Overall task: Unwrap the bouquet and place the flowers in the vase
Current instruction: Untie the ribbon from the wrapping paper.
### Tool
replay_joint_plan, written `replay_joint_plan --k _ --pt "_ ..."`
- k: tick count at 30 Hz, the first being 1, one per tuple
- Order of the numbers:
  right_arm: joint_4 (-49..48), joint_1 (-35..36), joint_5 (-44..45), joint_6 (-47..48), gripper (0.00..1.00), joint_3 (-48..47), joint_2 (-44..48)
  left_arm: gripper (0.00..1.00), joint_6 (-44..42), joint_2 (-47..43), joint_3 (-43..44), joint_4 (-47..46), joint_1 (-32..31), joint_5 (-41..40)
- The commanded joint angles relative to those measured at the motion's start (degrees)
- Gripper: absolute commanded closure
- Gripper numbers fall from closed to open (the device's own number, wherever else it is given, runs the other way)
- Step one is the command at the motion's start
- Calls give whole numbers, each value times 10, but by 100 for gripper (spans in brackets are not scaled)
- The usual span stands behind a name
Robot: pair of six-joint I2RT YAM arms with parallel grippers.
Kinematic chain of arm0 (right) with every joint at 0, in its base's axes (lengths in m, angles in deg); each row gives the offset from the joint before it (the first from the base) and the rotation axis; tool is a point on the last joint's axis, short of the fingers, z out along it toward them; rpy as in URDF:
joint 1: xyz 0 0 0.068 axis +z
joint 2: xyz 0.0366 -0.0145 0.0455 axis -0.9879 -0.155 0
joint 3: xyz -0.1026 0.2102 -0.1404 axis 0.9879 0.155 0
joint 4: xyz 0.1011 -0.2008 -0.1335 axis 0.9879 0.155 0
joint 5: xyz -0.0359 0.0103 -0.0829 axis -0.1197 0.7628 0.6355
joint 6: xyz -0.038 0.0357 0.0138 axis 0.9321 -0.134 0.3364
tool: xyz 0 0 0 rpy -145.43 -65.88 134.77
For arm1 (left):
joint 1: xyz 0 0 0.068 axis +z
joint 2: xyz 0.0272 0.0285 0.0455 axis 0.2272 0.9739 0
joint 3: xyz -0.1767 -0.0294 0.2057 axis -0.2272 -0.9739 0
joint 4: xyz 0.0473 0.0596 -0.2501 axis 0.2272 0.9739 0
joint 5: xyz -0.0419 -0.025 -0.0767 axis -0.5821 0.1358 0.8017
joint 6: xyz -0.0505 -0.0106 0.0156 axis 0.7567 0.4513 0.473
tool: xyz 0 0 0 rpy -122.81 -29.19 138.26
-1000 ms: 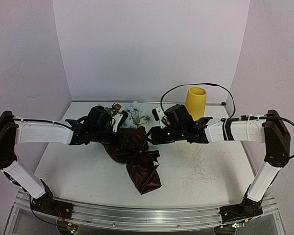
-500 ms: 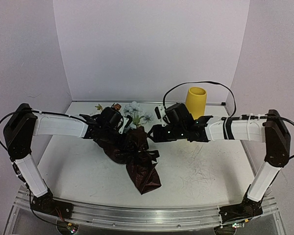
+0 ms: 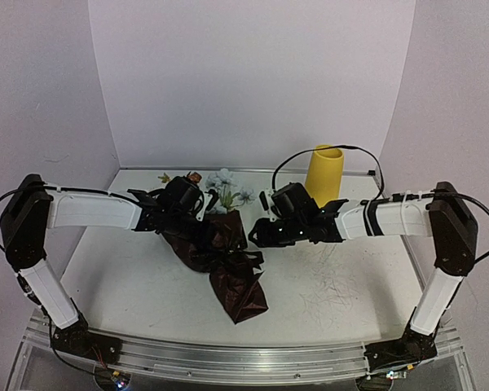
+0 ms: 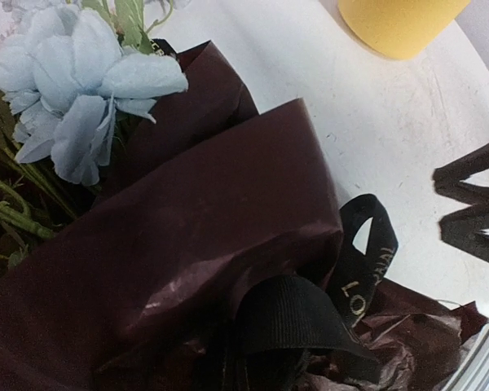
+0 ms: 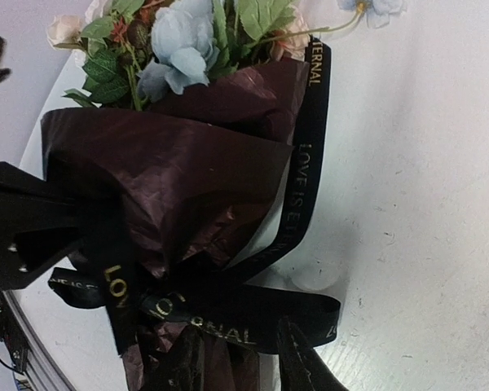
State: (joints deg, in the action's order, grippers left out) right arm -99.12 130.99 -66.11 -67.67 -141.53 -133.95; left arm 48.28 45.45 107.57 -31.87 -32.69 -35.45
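Bouquet (image 3: 224, 244) lay mid-table, left of the vase (image 3: 324, 171), wrapped and tied. Left claw (image 3: 196, 223) was together at the paper, though I could not tell if it pinched any. Right claw (image 5: 238, 342) stood apart by the ribbon (image 5: 301, 187). A missed ribbon grab risked dragging the whole bunch.

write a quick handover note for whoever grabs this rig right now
Left gripper: shut, at the bouquet's left side; whether it pinches the paper is hidden.
Right gripper: fingers apart just right of the black ribbon; grip empty.
Bouquet lies on the table, wrapped and tied, flowers inside. Yellow vase upright behind the right arm, no stems in it.
Done: nothing. Left: untie, unwrap, move flowers to vase.
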Motion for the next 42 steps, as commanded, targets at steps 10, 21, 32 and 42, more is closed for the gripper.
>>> replay_joint_plan --k 10,21,32,42 --pt "-27 3 -99 -6 66 -43 -53 97 49 -128 -80 -59 -1 24" --pt "-28 31 -69 -33 61 -79 -95 94 80 -183 -141 -76 -1 22" --pt "72 41 128 34 61 -184 -160 95 104 -196 -176 -107 -2 12" --pt "115 41 200 93 57 -285 -231 97 129 -214 -199 -122 -1 -4"
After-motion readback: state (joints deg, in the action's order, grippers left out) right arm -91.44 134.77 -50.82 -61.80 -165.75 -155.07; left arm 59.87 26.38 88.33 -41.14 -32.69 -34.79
